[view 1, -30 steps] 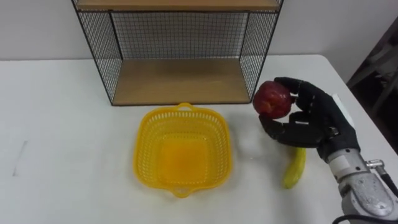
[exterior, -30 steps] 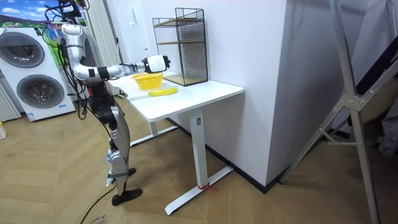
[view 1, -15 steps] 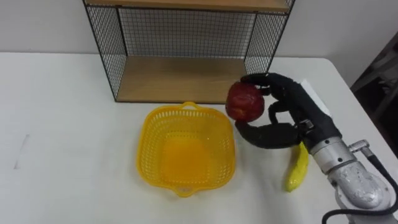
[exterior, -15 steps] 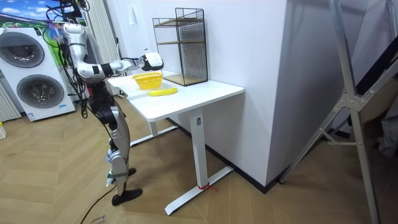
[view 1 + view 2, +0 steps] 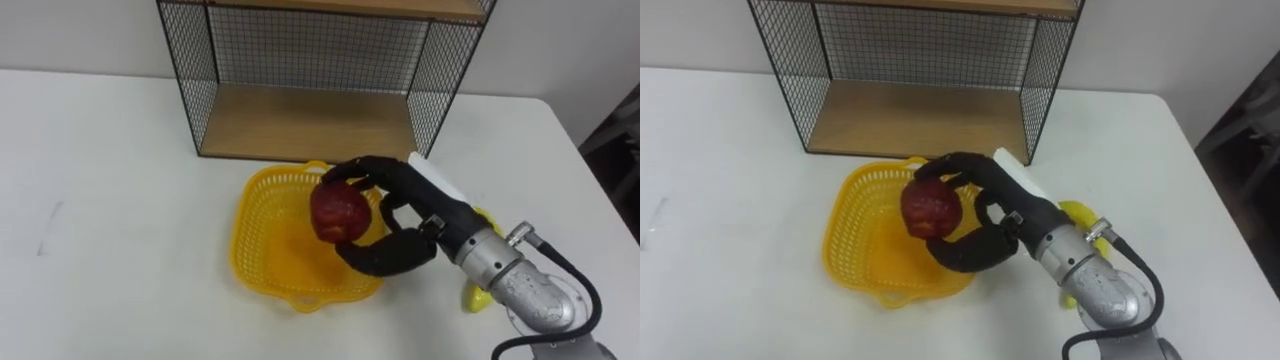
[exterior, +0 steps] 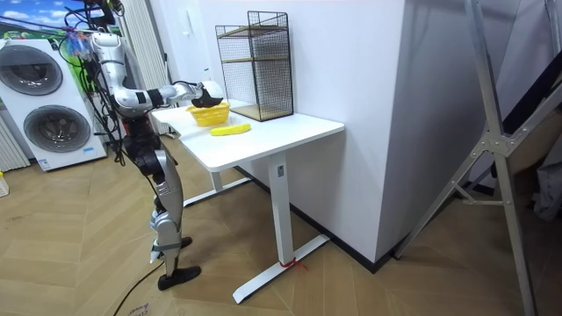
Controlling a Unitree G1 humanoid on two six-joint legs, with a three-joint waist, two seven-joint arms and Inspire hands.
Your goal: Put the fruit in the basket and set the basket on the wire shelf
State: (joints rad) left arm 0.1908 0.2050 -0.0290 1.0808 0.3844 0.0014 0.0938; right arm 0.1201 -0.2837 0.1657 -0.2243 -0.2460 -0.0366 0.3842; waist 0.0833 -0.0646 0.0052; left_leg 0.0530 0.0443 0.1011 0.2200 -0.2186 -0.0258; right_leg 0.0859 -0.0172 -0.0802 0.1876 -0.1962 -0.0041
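My right hand (image 5: pixel 405 215) (image 5: pixel 990 215) is shut on a red apple (image 5: pixel 339 211) (image 5: pixel 930 209) and holds it just above the right half of the yellow plastic basket (image 5: pixel 268 245) (image 5: pixel 860 250). Nothing lies in the basket. A yellow banana (image 5: pixel 474 296) (image 5: pixel 1078 212) lies on the table to the right, mostly hidden behind my forearm. The black wire shelf (image 5: pixel 310 110) (image 5: pixel 910 110) with a wooden floor stands right behind the basket. In the room view I stand at the white table (image 6: pixel 263 136), my right hand (image 6: pixel 209 92) over the basket (image 6: pixel 211 114).
The table's right edge is near my forearm. The shelf's wire side walls and upper wooden board (image 5: pixel 330 8) bound its opening. White tabletop (image 5: pixel 110 220) stretches free to the basket's left. Two washing machines (image 6: pixel 44 105) stand at the room view's left.
My right hand has carried the apple leftward and down, from beside the basket's right edge to over its inside. The view has shifted a little; basket and banana stay put.
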